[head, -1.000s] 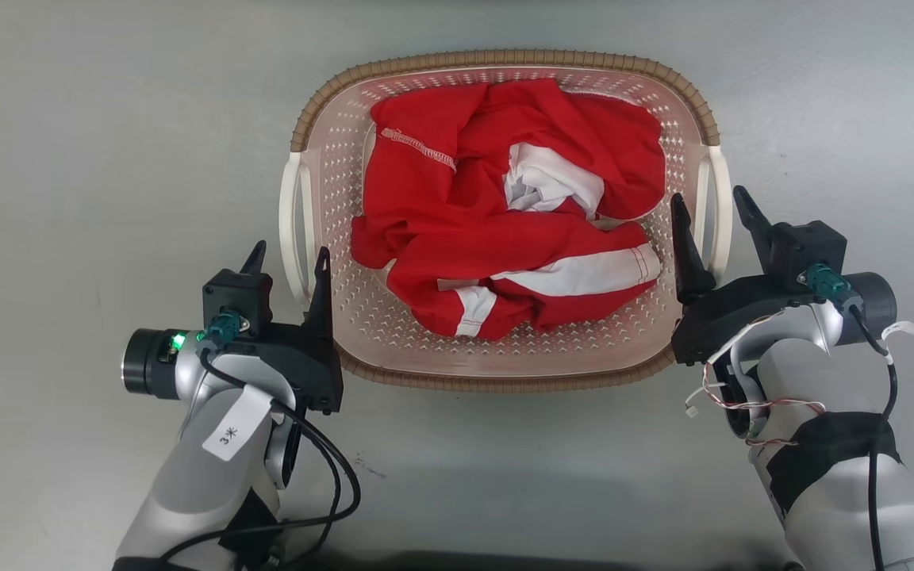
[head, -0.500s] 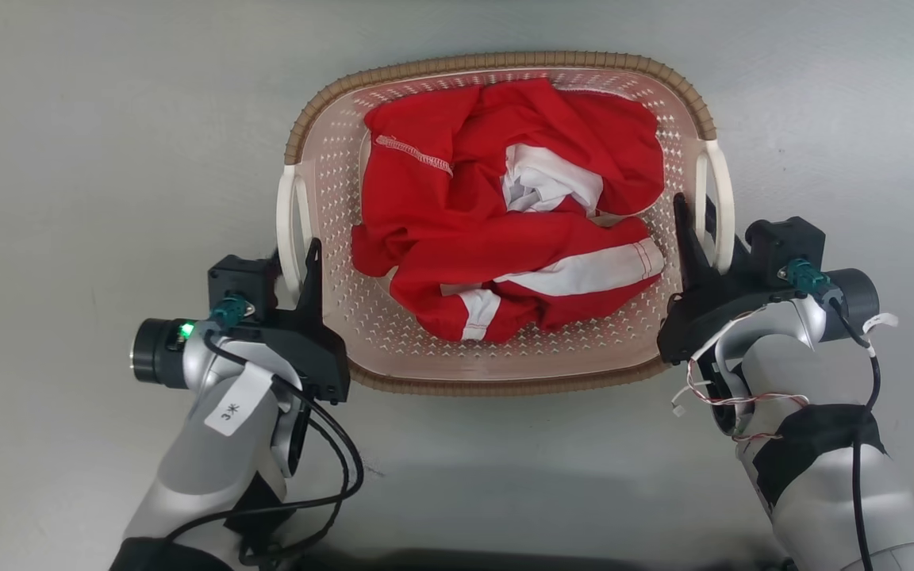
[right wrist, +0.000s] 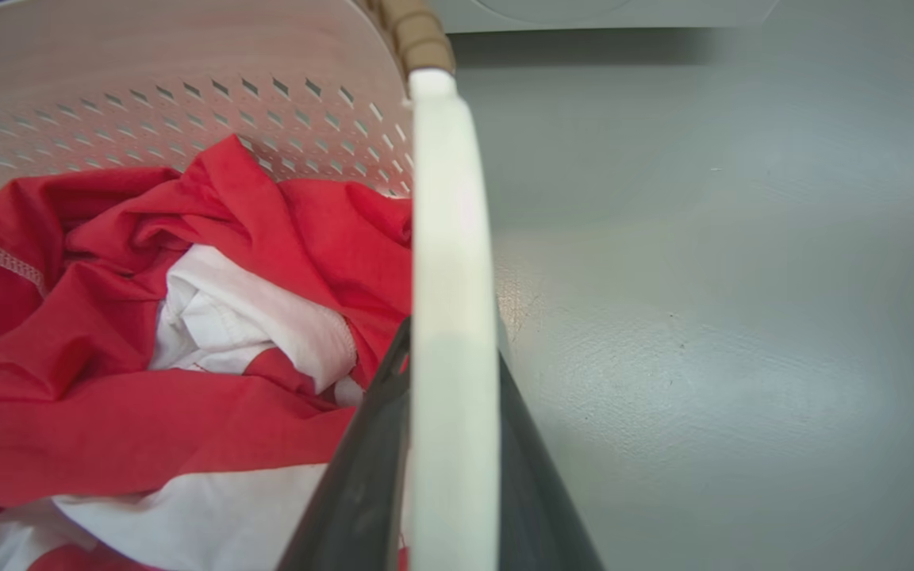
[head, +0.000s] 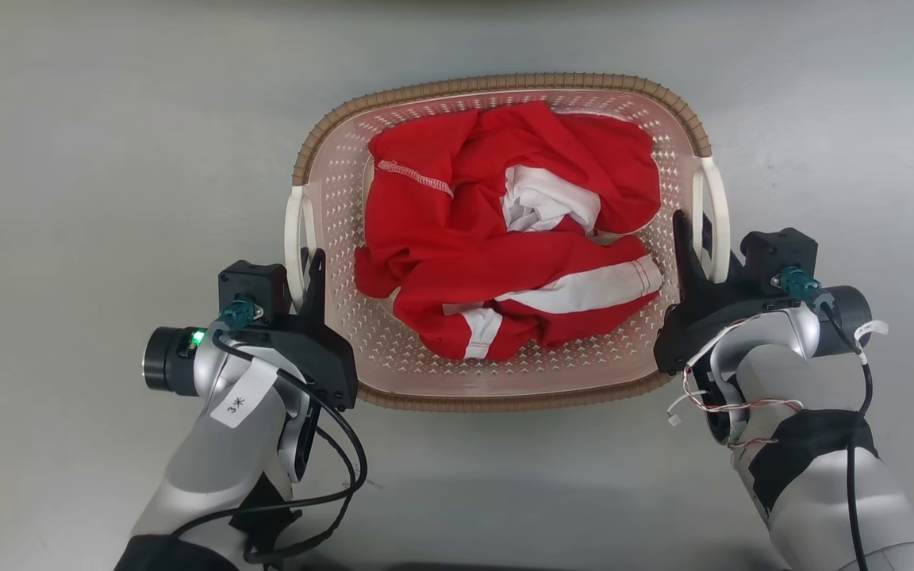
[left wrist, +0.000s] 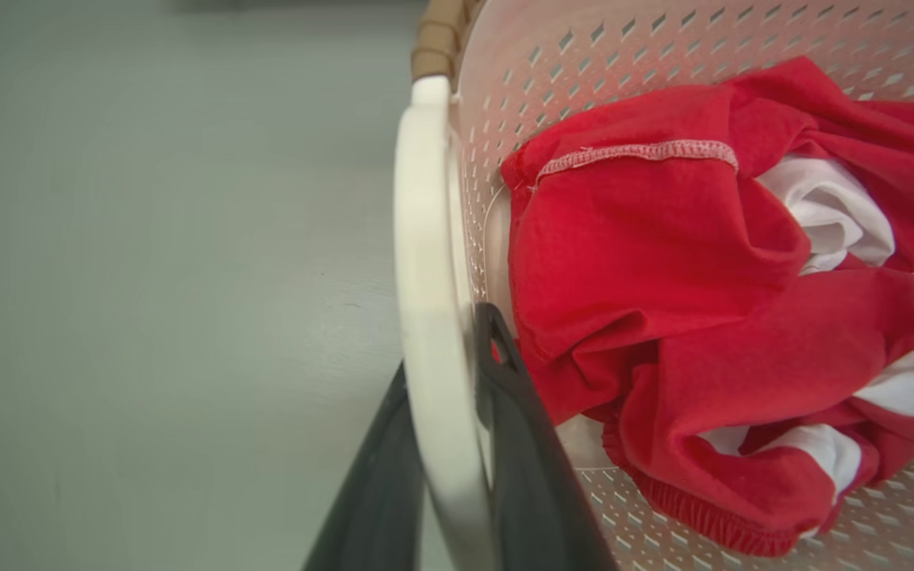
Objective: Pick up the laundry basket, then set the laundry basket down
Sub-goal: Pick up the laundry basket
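Red clothing (head: 441, 238) in laundry basket (head: 505, 82)

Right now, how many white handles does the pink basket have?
2. One white handle sits on the basket's left side, between the left gripper's jaws; the other handle is on its right side, between the right gripper's jaws. None seem hidden.

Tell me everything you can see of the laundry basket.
The basket is pale pink perforated plastic, rounded-rectangular, with a brown woven-look rim and a white handle on each short side. It is level, open side up, over the grey floor, and holds crumpled red and white clothes. The left gripper is clamped on the left handle, the right gripper on the right handle. Whether it is off the floor is unclear.
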You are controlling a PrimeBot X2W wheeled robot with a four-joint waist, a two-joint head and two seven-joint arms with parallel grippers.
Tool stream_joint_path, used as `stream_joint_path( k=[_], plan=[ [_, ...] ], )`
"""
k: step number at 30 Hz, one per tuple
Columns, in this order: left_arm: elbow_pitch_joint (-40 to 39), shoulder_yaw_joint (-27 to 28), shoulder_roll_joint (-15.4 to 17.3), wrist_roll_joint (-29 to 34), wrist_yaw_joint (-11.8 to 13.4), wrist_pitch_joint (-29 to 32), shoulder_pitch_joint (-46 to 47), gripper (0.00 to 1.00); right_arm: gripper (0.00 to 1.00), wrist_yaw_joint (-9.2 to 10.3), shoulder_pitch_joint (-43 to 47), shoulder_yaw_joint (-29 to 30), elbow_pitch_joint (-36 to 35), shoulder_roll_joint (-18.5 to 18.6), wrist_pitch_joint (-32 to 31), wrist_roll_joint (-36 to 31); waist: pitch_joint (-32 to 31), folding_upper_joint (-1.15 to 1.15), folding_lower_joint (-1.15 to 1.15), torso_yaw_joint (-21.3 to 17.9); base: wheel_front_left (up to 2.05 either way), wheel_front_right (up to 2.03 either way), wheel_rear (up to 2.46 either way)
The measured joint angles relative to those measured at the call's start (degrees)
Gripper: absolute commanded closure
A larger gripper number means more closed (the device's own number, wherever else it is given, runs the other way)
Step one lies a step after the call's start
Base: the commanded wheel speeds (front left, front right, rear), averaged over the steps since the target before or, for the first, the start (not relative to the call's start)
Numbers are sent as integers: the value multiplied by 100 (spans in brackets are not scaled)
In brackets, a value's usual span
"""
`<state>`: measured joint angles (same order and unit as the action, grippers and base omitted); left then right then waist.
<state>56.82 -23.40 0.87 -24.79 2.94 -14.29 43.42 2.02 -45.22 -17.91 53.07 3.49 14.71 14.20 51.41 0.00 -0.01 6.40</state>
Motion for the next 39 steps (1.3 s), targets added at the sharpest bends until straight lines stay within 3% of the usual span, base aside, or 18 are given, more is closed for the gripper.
stream_joint_path(
  k=[21,39],
  plan=[
    [683,-337,2,-344,-96,0,-83,100,100,187,331,-951,319,-3,-10,1223,-1444,0,0,-73,0,0,0],
    [1283,-648,5,-657,-346,355,-1012,100,100,311,1330,-2035,426,-35,-732,2451,-2975,-1,0,-265,0,0,0]
  ],
)
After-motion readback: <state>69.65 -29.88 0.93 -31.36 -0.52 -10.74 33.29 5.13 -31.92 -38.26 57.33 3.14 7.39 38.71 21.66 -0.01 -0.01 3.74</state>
